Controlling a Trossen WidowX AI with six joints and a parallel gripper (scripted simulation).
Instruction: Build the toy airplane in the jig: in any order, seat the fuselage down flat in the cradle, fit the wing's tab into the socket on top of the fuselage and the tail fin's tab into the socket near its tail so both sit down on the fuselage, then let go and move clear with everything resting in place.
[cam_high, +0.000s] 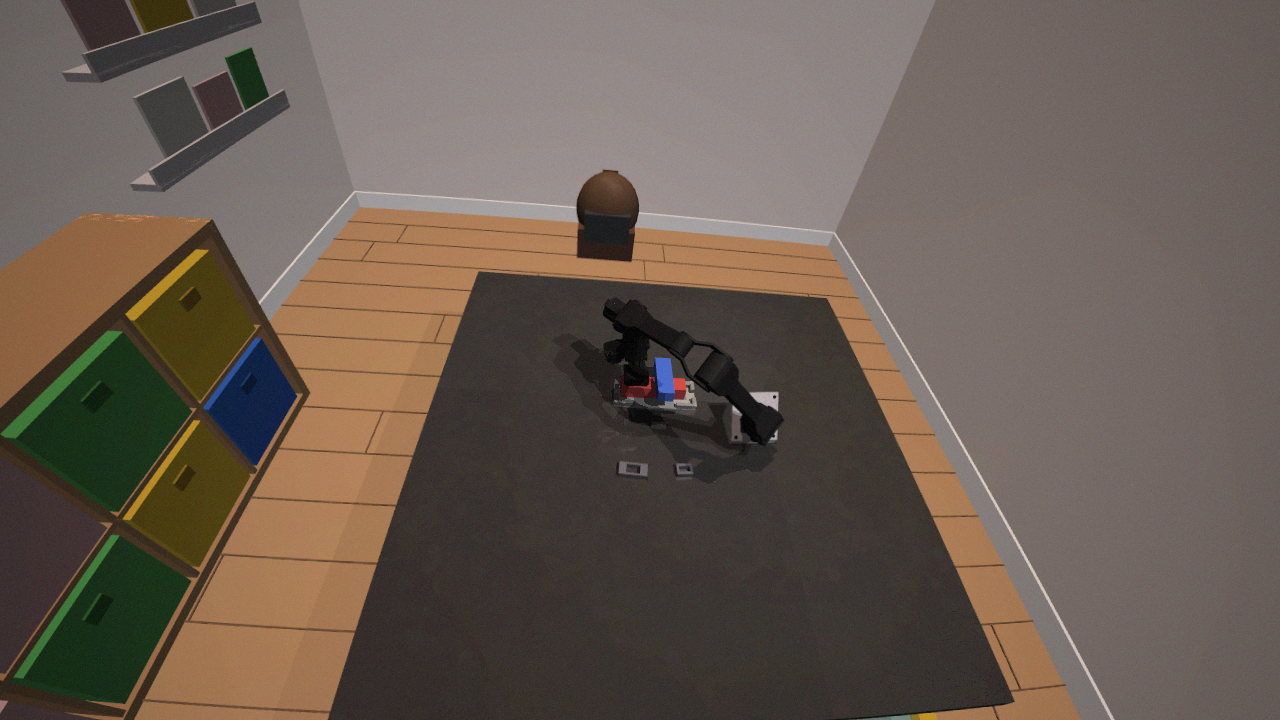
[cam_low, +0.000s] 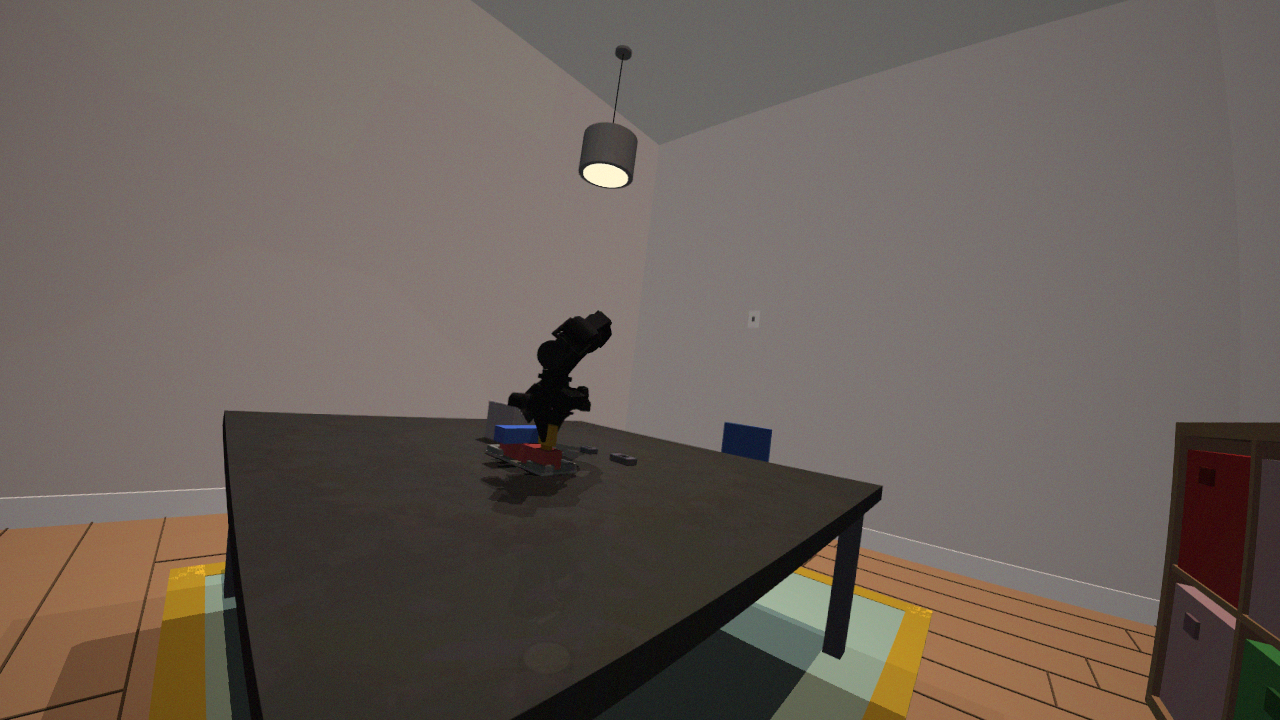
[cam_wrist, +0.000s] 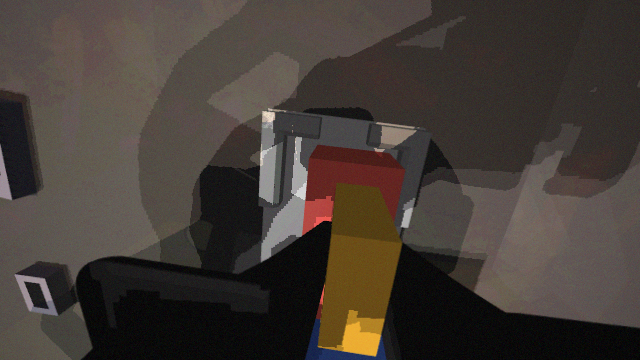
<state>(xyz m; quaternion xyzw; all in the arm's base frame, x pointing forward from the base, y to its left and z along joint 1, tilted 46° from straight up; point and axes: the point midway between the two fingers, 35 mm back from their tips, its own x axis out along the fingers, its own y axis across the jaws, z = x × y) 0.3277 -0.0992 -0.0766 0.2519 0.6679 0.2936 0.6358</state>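
Note:
The red fuselage (cam_high: 640, 388) (cam_low: 535, 454) (cam_wrist: 356, 170) lies in the grey jig cradle (cam_high: 664, 406) (cam_low: 539, 468) (cam_wrist: 345, 131) at the middle of the dark table. The blue wing (cam_high: 664, 373) (cam_low: 516, 434) sits across the top of the fuselage. My gripper (cam_high: 633, 370) (cam_low: 548, 428) (cam_wrist: 351, 234) is shut on the yellow tail fin (cam_low: 550, 437) (cam_wrist: 362, 270) and holds it upright over the fuselage's tail end. The fin's lower end meets the fuselage. Its tab and the socket are hidden.
Two small grey stands (cam_high: 631, 468) (cam_high: 683, 469) (cam_wrist: 37, 295) (cam_wrist: 15, 145) lie on the table in front of the jig. The arm's base plate (cam_high: 759, 404) is to the jig's right. A shelf unit (cam_high: 134, 402) stands left of the table.

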